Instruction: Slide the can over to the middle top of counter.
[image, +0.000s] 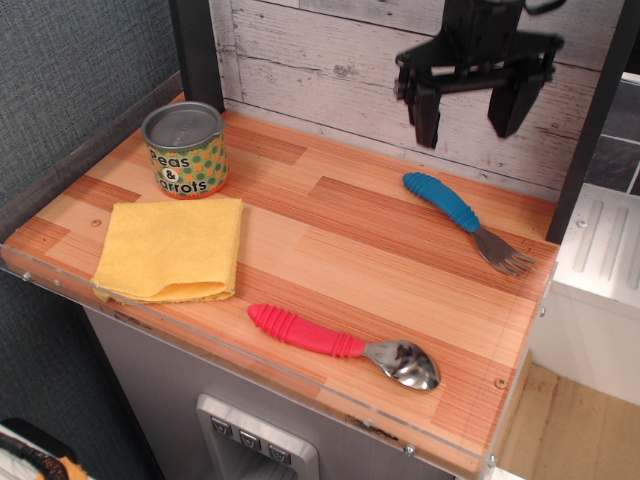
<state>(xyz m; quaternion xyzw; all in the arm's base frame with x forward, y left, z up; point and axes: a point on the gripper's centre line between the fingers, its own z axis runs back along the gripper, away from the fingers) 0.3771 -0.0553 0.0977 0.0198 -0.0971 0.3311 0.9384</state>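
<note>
My gripper (470, 115) hangs far right, jaws spread, empty. Can (184, 150) upright far left on counter (330, 250), just beyond yellow cloth (172, 247). Risk: I push high, can tips.

Can (184, 150) at counter's (330, 240) back-left corner
</note>
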